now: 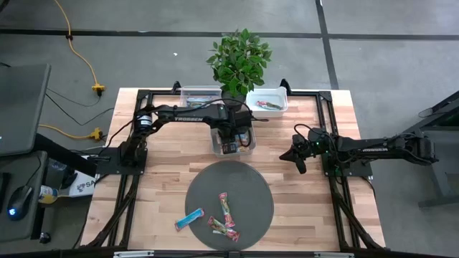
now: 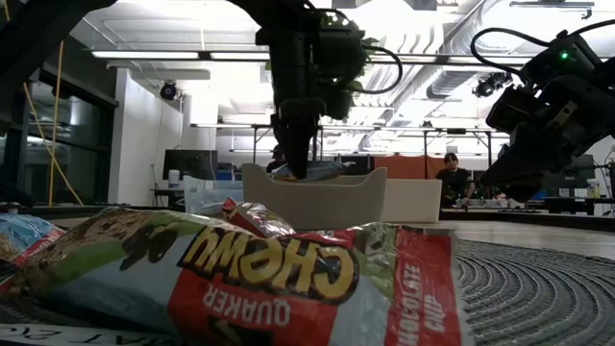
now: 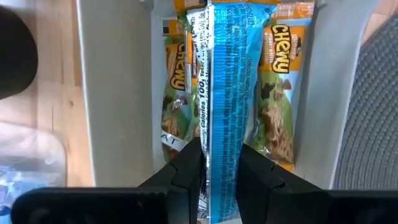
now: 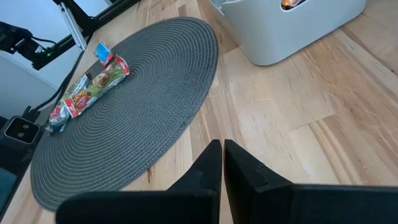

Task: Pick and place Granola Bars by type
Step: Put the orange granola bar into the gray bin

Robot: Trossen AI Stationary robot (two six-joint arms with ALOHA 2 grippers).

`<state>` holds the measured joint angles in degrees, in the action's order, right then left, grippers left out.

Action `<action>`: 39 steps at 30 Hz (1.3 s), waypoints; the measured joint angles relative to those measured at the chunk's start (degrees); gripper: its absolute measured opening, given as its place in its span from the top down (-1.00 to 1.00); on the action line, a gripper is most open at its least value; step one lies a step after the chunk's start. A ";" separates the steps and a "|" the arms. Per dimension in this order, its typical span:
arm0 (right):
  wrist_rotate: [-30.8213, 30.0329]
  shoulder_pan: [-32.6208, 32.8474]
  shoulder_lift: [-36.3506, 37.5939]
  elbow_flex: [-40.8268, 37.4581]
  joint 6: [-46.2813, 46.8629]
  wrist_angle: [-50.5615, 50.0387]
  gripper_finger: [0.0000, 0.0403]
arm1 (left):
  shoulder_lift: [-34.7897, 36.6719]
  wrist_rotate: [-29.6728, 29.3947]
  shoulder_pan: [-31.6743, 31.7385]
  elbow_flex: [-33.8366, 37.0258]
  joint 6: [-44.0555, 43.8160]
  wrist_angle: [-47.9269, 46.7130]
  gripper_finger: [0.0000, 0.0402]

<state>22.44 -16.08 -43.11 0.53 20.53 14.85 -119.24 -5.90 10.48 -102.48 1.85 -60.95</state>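
Your left gripper [image 3: 221, 165] pinches a blue granola bar [image 3: 224, 93] over the middle bin [image 1: 217, 149]; your right gripper [image 4: 222, 155] waits pressed together.

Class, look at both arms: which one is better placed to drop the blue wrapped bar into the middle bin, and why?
Left. The left gripper already pinches the blue wrapped granola bar directly above the light grey middle bin. The right gripper is shut, empty, over bare table.

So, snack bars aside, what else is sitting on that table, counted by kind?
Plastic bins: 3
Round grey mat: 1
Potted plant: 1
Total: 5
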 joint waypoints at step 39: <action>0.00 -0.02 0.00 -0.01 0.00 0.00 1.00 | 0.07 1.31 -0.10 7.61 4.49 0.90 0.07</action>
<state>22.44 -16.10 -43.11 0.52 20.53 14.85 -119.17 -4.58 10.38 -94.87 6.34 -60.05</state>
